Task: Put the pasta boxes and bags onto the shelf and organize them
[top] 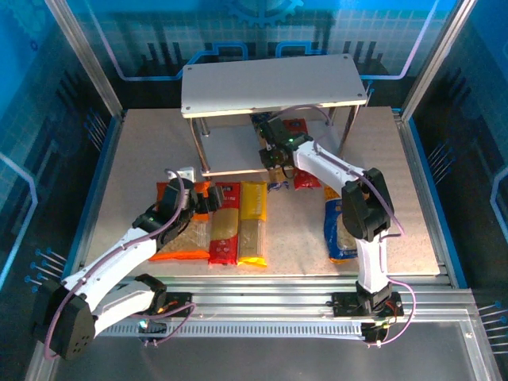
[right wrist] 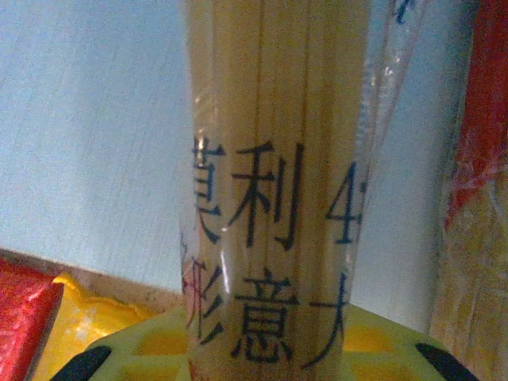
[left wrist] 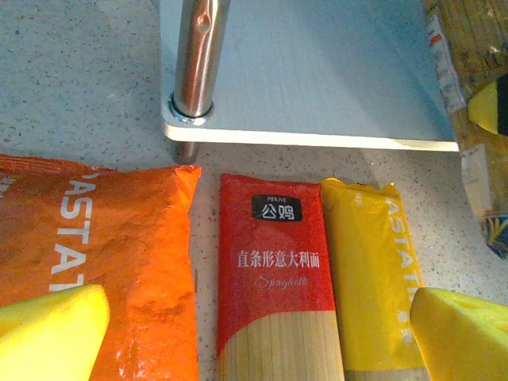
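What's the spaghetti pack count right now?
4: red pack and yellow pack side by side on the table; second red pack at the shelf's lower board; blue-lettered pack in the right gripper. The top board may hide others.

A speckled beige tabletop (top: 143, 151) sits inside blue-patterned walls (top: 48, 79) and aluminium rails (top: 278, 287).
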Controlling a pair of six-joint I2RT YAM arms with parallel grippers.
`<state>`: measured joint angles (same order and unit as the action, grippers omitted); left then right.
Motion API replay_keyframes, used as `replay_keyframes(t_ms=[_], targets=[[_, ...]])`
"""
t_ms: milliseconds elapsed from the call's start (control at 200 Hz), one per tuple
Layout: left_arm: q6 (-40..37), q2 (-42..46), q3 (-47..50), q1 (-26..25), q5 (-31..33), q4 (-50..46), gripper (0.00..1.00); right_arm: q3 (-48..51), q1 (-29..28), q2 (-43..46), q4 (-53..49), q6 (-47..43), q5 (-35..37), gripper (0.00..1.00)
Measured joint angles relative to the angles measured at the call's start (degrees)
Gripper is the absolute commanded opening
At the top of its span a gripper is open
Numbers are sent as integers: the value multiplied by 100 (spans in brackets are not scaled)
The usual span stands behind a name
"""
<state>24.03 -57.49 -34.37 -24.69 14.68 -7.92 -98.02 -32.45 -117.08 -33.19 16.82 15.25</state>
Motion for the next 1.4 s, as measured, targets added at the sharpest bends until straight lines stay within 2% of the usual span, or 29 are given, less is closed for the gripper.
replay_keyframes(t_ms=[240,320,365,415,505,595,775,885,1076,1396], targets=[[2,2,2,-7,-149,-15,98,-90,24,-227,216,0,160,22],[4,31,2,-48,-168,-83,98,-90,26,-243,286,4,243,28],[7,68,13,-85,-177,-96,98,-90,26,-251,328,4,278,32],[9,127,42,-133,-197,-98,98,-90,26,-267,391,2,308,43],[31,229,125,-216,-214,-129,98,-90,31,-319,586,46,415,52],[79,269,192,-256,-214,-186,98,-101,33,-356,763,79,492,56],[153,304,205,-286,-212,-251,98,-109,37,-387,949,103,560,73],[155,310,205,-304,-212,-264,98,-4,37,-339,1128,107,557,79],[153,240,203,-481,-205,-387,99,837,63,463,1283,149,413,86],[155,-697,-149,-1187,-9,-772,99,2297,90,2704,1316,264,70,86]])
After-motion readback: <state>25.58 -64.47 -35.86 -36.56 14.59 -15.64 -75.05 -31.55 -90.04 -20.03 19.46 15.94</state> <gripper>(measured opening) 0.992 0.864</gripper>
